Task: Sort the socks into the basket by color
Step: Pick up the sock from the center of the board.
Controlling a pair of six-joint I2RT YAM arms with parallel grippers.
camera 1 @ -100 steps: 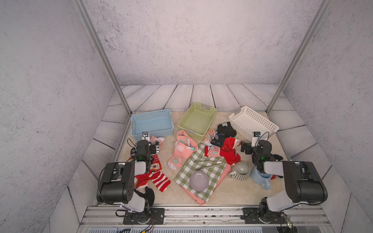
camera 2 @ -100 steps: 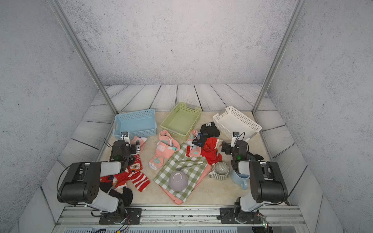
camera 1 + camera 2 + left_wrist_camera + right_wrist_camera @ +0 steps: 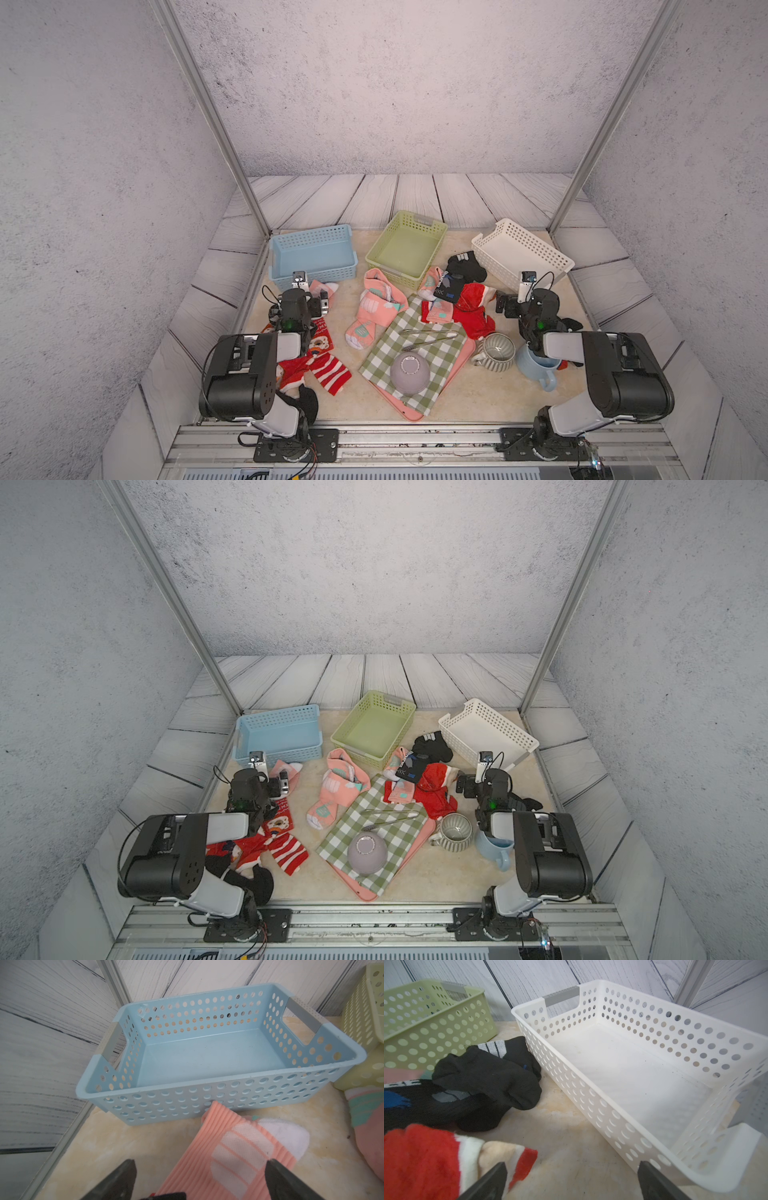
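Where the beige marbled surface (image 3: 478, 399) meets its far edge, a light blue perforated plastic basket (image 3: 320, 272), a pale green one (image 3: 395, 274) and a white one (image 3: 496, 264) stand in a row. Every sock in view lies outside them.

By the left edge, the left hand (image 3: 200, 1167) is spread wide and grips nothing. It is above a salmon-pink ribbed sock with white bars and a white toe (image 3: 228, 1147), which lies just in front of the blue basket. Nearer the near left corner, partly under that arm, lie a red sock with white prints (image 3: 322, 340) and a red-and-white striped sock (image 3: 330, 372).

Mid-surface, salmon-pink socks with teal-white marks (image 3: 376, 307) lie before the green basket. They are beside a green-and-white checked cloth (image 3: 415, 353) spread over a pink tray (image 3: 465, 353). The cloth carries metal tongs (image 3: 430, 337) and an upturned grey bowl (image 3: 409, 372).

Further right, plain black socks (image 3: 488, 1076) touch the white basket's wall. A black patterned sock with a blue mark (image 3: 448, 287) and fluffy red socks with white trim (image 3: 473, 311) lie just in front of them. The right hand (image 3: 572, 1166) is likewise wide open and empty, between the red socks and the white basket's near corner. Toward the near right corner, a ribbed grey-green mug (image 3: 494, 365) and a light blue mug (image 3: 540, 374) stand side by side.
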